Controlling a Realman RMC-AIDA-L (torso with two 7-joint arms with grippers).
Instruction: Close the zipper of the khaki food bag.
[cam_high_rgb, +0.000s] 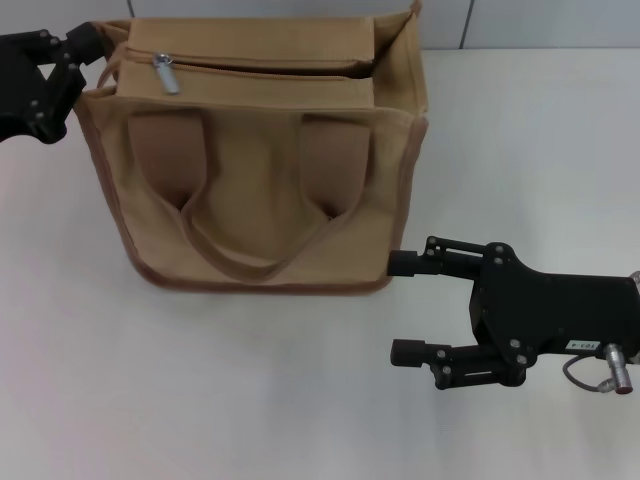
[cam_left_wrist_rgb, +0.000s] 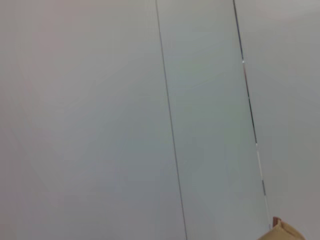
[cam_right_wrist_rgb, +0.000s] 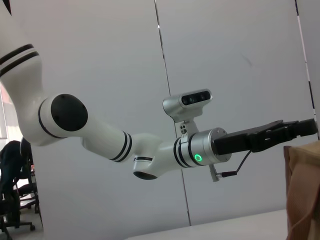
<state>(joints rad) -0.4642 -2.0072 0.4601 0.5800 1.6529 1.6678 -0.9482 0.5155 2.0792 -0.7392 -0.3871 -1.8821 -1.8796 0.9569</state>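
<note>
Fingers of the right gripper spread wide beside the bag; the left gripper's grip at the bag's corner, near the zipper, is unclear.

bench: white, plain | carrying: khaki food bag at 11 o'clock, upright, base flat on surface

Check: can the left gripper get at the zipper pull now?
Probably yes: the left gripper sits at the khaki food bag's top corner, the zipper pull lies exposed nearby, nothing between.
</note>
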